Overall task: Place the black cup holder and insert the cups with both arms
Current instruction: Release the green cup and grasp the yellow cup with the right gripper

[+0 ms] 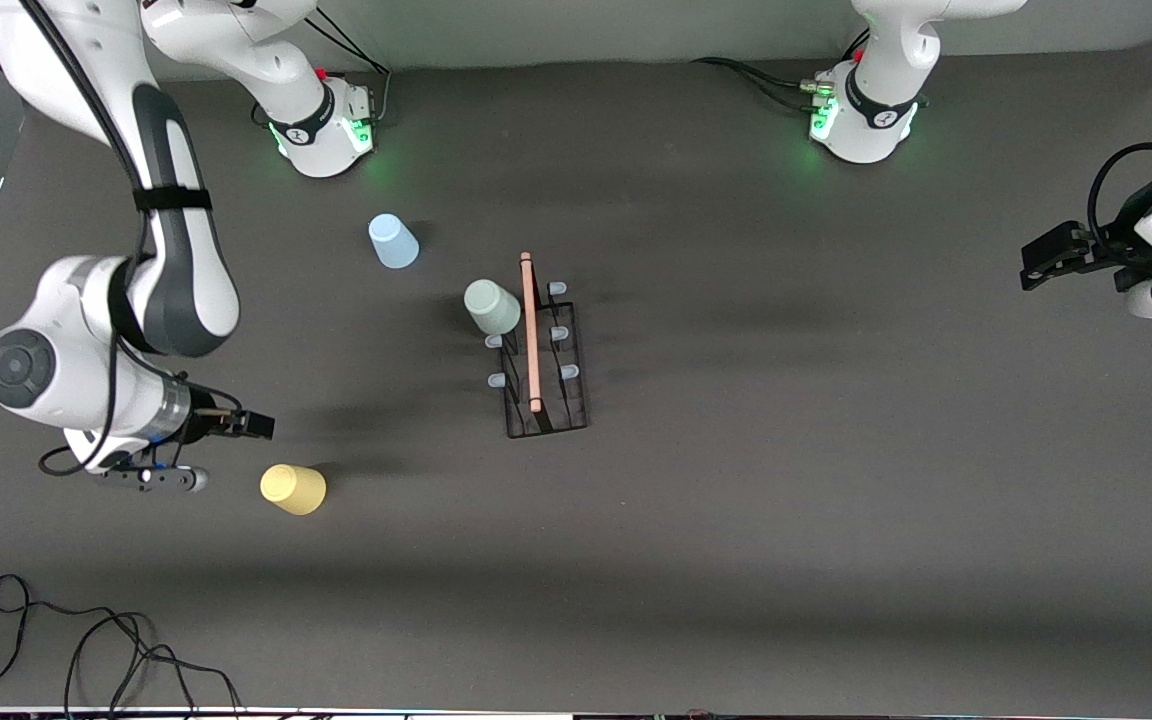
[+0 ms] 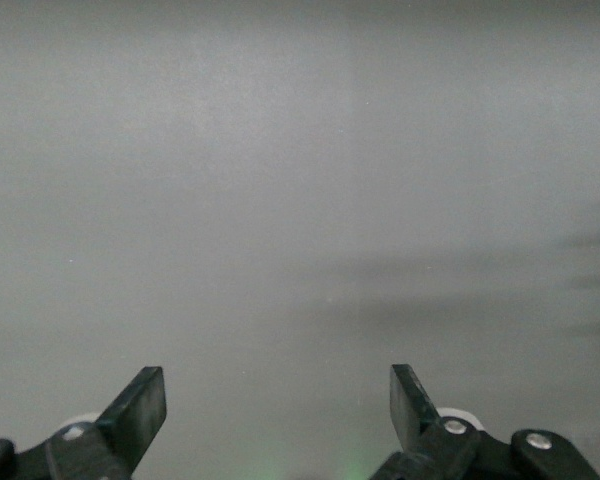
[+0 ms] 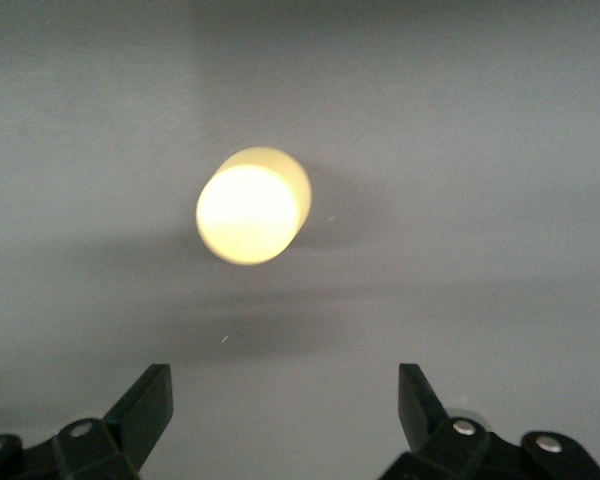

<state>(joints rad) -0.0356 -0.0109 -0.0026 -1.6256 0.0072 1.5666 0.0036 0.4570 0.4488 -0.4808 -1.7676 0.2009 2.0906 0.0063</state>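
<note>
Three small pastel plastic tumblers sit upside down on a dark grey table (image 1: pixel 736 560). Near the middle stands the black wire cup holder (image 1: pixel 543 350), with a light wooden rod handle (image 1: pixel 530 332) along its top and pale-tipped pegs on both sides. The pale mint green tumbler (image 1: pixel 492 306) sits mouth-down over a peg on the side of the rack toward the right arm's end of the table. The light blue tumbler (image 1: pixel 393 241) rests on the table, farther from the front camera than the rack and toward the right arm's end. The yellow tumbler (image 1: pixel 293 489) rests on the table nearer to the front camera, well apart from the rack, also toward the right arm's end.

From the front view, the right gripper (image 1: pixel 254 426) hangs over the table just beside the yellow tumbler; its wrist view adds that both fingers are spread wide with nothing between them, and the yellow tumbler (image 3: pixel 252 205) lies ahead of them, base facing the camera.

From the front view, the left gripper (image 1: pixel 1041 262) waits at the left arm's end of the table, well apart from the rack. Its wrist view shows only bare grey surface and two fingers (image 2: pixel 140 408) parted wide, holding nothing.
</note>
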